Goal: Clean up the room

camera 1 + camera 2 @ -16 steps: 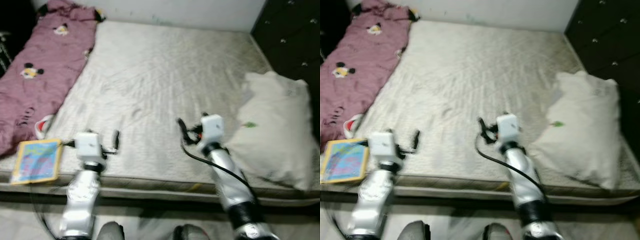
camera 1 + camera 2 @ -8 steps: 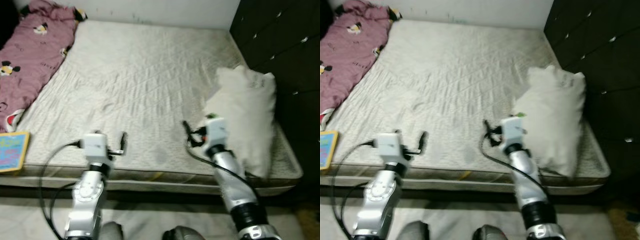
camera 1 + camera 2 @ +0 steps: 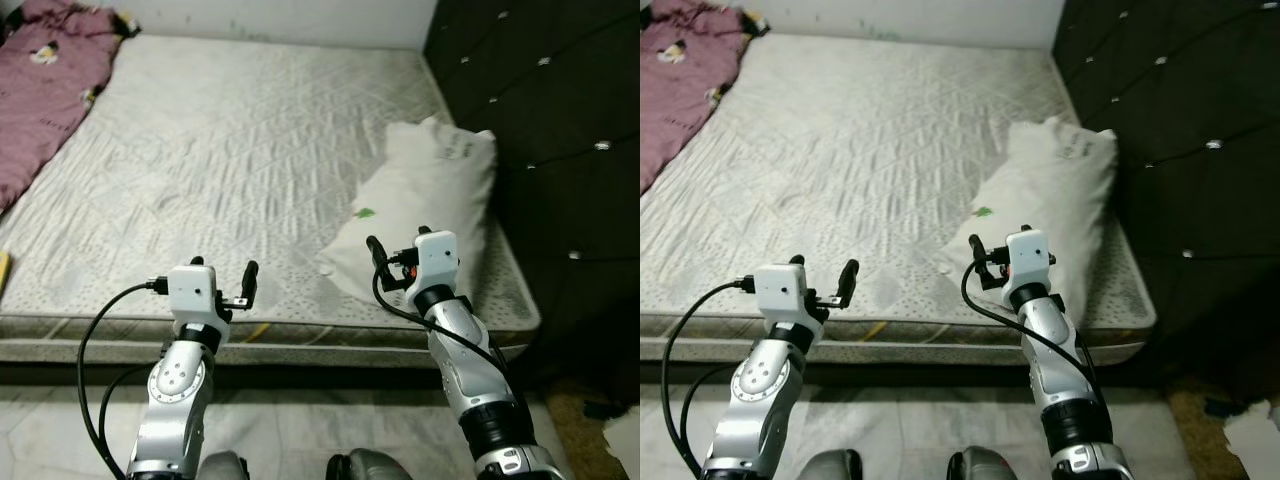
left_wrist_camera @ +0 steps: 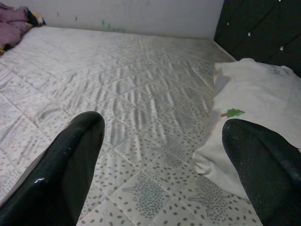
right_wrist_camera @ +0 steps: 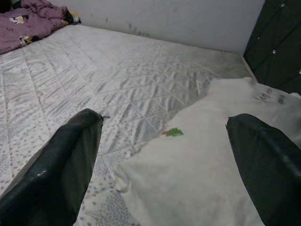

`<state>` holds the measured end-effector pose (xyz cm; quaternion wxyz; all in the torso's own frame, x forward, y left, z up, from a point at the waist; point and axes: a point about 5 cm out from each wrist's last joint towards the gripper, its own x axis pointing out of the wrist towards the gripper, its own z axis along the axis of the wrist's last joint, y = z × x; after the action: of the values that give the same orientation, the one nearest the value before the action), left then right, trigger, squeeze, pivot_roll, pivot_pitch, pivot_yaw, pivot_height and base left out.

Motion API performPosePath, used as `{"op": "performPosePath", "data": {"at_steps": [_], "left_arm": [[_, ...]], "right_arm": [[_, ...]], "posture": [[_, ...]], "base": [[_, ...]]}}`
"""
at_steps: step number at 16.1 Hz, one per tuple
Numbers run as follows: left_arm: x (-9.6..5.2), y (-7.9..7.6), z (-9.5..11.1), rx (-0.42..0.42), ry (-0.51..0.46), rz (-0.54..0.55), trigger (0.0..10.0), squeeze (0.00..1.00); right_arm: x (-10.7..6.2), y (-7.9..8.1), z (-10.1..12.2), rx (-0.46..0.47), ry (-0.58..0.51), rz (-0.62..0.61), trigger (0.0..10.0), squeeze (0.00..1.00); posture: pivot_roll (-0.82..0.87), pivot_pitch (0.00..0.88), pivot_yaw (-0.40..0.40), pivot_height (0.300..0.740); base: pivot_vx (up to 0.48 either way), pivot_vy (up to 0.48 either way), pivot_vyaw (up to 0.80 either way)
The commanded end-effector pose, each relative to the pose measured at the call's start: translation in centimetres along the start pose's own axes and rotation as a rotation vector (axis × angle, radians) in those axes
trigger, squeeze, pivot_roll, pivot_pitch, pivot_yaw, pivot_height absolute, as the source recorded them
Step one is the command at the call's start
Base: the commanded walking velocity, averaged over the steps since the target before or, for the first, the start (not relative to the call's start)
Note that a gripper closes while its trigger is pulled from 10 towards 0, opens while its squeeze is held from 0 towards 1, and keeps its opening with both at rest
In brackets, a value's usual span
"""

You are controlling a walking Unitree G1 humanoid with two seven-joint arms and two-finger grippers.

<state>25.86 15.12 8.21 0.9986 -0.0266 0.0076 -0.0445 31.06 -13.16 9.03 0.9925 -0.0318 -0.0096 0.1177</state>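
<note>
Right end effector over soft, rumpled white pillow.

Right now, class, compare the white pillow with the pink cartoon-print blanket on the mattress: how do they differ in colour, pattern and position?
The white pillow is plain apart from a small green mark and some dark writing; the pink cartoon-print blanket carries cartoon figures. The pillow lies at the mattress's right side beside the dark tufted headboard; the blanket lies along the left edge. The pillow is close before the right gripper; the blanket is far from both grippers. Both are soft bedding resting on the mattress.
</note>
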Motion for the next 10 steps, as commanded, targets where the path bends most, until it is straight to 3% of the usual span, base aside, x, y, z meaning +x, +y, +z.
{"op": "performPosePath", "data": {"at_steps": [1,10], "left_arm": [[-0.12,0.34,0.25,0.004,-0.013,0.005,10.0,0.00],[-0.12,0.28,0.15,0.004,-0.008,0.002,10.0,0.00]], "right_arm": [[0.04,0.38,0.04,0.001,-0.003,0.013,10.0,0.00],[0.04,0.39,0.03,0.003,-0.003,0.017,10.0,0.00]], "posture": [[0.05,0.118,-0.051,0.740],[0.05,0.112,-0.053,0.740]], "base": [[0.349,0.000,0.00],[0.348,0.000,0.00]]}}
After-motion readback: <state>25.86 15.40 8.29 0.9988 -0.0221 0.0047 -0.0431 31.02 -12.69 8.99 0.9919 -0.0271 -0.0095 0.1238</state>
